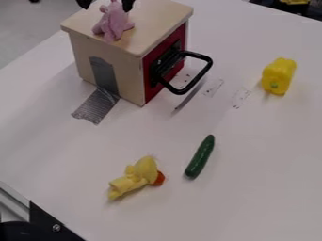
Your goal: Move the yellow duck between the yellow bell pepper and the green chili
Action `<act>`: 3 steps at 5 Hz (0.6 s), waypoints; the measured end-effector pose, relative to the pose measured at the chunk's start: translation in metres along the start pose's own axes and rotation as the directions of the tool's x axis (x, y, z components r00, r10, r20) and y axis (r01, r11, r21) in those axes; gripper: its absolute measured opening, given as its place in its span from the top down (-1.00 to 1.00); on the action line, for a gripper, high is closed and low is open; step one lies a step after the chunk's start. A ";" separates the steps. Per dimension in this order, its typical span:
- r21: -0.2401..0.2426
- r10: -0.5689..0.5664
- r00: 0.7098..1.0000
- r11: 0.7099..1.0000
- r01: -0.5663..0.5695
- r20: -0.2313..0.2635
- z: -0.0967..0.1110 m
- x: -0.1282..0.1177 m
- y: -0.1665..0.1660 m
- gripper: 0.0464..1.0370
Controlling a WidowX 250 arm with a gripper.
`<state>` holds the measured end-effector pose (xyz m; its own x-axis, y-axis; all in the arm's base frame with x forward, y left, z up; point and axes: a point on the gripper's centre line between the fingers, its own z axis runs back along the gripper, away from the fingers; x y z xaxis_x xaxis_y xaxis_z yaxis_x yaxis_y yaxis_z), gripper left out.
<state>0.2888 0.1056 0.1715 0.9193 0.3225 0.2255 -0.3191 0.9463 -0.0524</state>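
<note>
Two black fingertips of the gripper (106, 4) show at the top edge, wide apart, above the wooden box and on either side of a pink toy's head. The gripper is open. The yellow duck (138, 177) lies on its side in the lower middle of the table, its orange bill toward the right. Just right of it, not touching, lies the dark green chili (200, 156), slanted. Far off at the upper right stands the yellow bell pepper (278, 76).
A wooden box (107, 61) with a red door and a black handle (202, 73) stands on the white table (252, 188) at the upper left. The pink toy (114, 22) is on its top. Grey tape runs down its front. A black part with a metal rail occupies the bottom left corner.
</note>
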 end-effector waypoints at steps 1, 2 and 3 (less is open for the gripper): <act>-0.001 0.001 0.999 1.000 -0.001 -0.032 -0.009 -0.005 0.000 -0.92; 0.006 -0.079 0.995 0.997 0.079 -0.067 -0.018 -0.041 -0.011 -0.92; -0.013 -0.198 0.978 0.980 0.198 -0.071 -0.023 -0.079 -0.025 -0.92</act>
<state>0.2299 0.0574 0.1322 0.9782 0.1294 0.1621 -0.1280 0.9916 -0.0196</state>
